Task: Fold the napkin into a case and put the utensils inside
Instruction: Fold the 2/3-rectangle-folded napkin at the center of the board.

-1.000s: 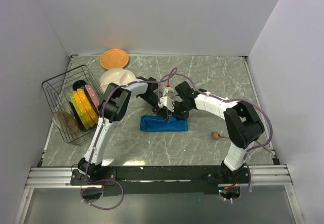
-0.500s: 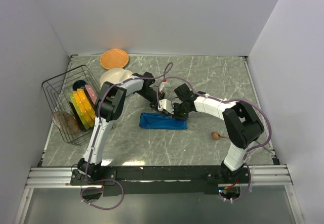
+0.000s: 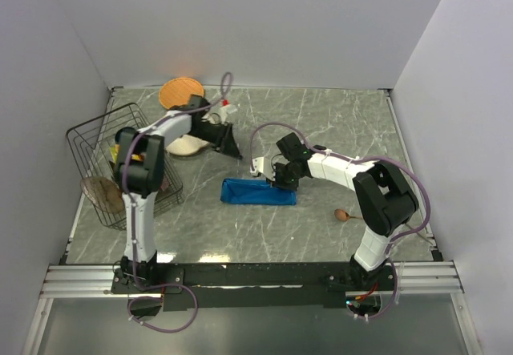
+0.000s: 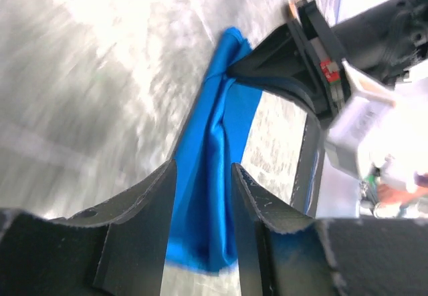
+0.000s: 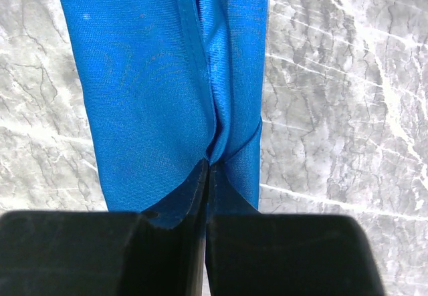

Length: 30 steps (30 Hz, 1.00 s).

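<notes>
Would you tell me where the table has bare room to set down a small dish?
Bare marble lies at the far right, between the back wall and the right arm, and in the near strip between the napkin and the arm bases. The far left is crowded: wire rack, orange plate, white plate, left arm. The spoon lies near the right arm.

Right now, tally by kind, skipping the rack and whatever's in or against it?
napkin: 1
spoon: 1
plates: 2, orange plate and white plate
other long thin utensil: 1
total: 5
</notes>
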Available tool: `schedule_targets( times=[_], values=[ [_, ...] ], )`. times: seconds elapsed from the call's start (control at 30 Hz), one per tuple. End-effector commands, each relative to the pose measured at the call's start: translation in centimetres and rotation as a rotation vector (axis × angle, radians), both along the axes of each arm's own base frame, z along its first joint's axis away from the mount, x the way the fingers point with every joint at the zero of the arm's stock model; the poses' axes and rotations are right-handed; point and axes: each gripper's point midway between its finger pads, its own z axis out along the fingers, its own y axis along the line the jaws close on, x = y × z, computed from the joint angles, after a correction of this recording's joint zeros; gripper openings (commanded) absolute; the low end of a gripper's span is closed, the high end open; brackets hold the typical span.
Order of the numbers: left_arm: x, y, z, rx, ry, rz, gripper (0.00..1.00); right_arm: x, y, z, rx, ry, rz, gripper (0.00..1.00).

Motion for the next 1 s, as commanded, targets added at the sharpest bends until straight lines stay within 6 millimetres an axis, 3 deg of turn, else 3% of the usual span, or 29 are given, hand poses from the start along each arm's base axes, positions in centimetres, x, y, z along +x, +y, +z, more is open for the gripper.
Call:
schedule_targets(
  times=[0.0,0.1,0.17,0.33,0.47,0.73,0.97],
  values=[
    [2.7,2.9,5.4,-0.046,-0.165,0.189,0.44,-0.4,-0.3,0.5,0.017,0.044,-0.048,0.00],
    [1.9,4.4,6.6,-0.040,-0.248,0.250,0.43,-0.3,-0.2,0.7,0.030,0.103,-0.092,0.00],
    [0.1,4.7,6.9,-0.037,-0.305,0.224,0.42,-0.2,-0.1,0.8,0.044,0.156,-0.116,0.00],
    [-4.9,4.6,5.0,0.007,-0.415,0.080,0.40,0.5,0.2,0.7,0.062,0.244,-0.165,0.00],
    [-7.1,3.0,3.6,0.036,-0.489,0.003,0.38,1.1,0.3,1.0,0.076,0.297,-0.193,0.00],
    [-7.5,0.5,0.2,0.048,-0.375,-0.007,0.36,2.0,0.4,0.7,0.075,0.372,-0.241,0.00],
    [-4.9,1.2,-3.9,0.129,-0.234,0.104,0.36,2.7,0.1,0.1,0.063,0.400,-0.272,0.00]
  ],
)
